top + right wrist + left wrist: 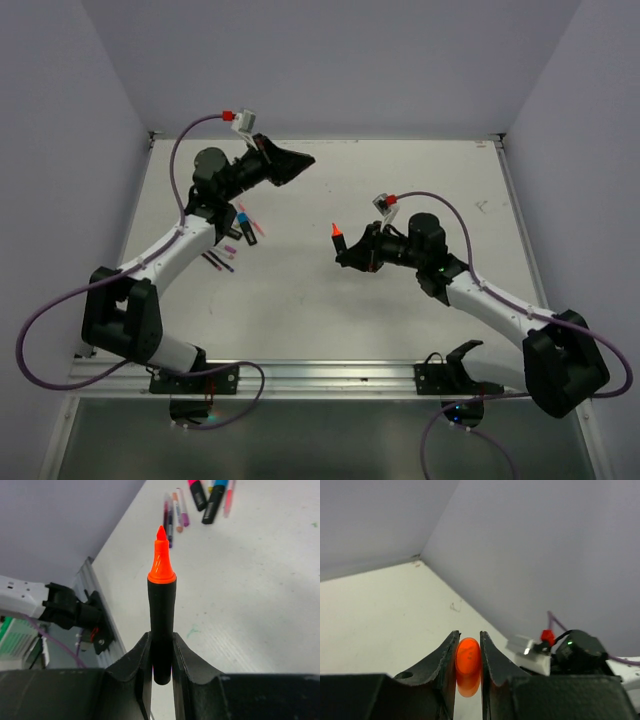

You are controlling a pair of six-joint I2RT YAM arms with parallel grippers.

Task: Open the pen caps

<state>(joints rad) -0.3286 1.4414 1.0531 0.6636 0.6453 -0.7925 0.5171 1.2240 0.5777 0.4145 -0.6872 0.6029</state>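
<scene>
from above, you have one pen open out of several: the right gripper (345, 250) holds the black highlighter (338, 236) near mid-table with its orange tip bare, while the left gripper (305, 160) is up over the back middle of the table (400, 320), well apart from it. the other pens (238, 238) lie in a loose cluster beside the left arm. as far as this view shows, their caps are on, the blue cap (241, 217) among them, so by my reckoning most of the job is left. in the left wrist view, the fingers stand narrow, pinched on the orange cap (468, 660), which sits between them in the air, clear of the table. in the right wrist view, the fingers clamp the lower barrel of the highlighter, bare tip pointing away from the camera, and the cluster of pens lies beyond it on the table.
</scene>
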